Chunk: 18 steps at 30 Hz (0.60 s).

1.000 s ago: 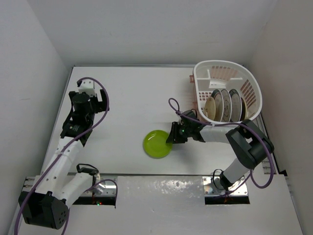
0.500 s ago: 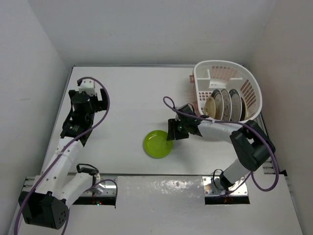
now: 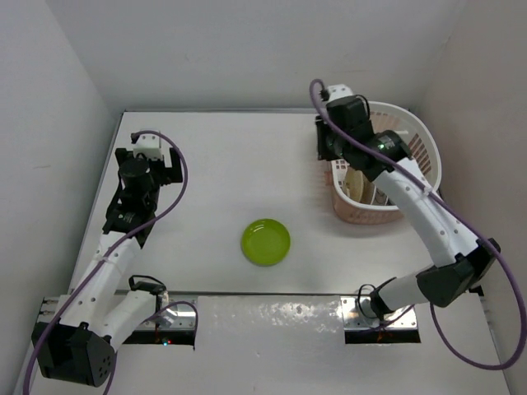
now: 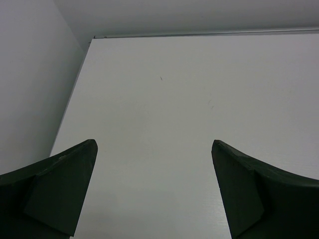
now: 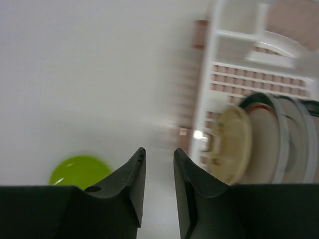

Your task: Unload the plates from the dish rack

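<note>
Hanging beside slotted white dish rack (image 3: pixel 422 141), R gripper (image 5: pixel 158 152): dark jaws nearly together, thin slit, empty. L gripper (image 4: pixel 154 144): jaws wide apart, empty, over matte table (image 3: pixel 222 164). Round lime plate (image 3: pixel 265 242) lies flat on table, apart from rack; cream and white plates (image 5: pixel 259 144) stand upright inside.

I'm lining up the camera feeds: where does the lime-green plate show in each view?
Top external: the lime-green plate lies flat near the centre, slightly low.
Left wrist: not in it.
Right wrist: the lime-green plate sits at lower left, blurred.
Shared landmark: the dish rack, upper right in the top external and right wrist views.
</note>
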Each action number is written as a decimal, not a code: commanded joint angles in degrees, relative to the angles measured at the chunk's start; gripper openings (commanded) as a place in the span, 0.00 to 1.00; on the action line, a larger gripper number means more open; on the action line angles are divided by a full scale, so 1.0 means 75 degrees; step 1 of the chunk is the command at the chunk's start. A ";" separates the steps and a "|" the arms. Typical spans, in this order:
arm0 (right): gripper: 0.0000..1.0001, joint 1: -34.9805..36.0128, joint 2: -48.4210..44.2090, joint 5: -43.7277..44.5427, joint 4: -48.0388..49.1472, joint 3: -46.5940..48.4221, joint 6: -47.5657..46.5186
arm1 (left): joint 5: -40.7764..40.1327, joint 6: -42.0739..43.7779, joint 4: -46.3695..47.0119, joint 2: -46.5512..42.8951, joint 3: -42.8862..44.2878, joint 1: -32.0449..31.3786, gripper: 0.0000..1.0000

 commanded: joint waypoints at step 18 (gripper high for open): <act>0.30 -0.2070 0.1202 0.2008 -0.1240 -0.0892 -0.0524 | -0.0048 0.0197 0.0245 -0.0133 -0.0235 -0.0042 0.97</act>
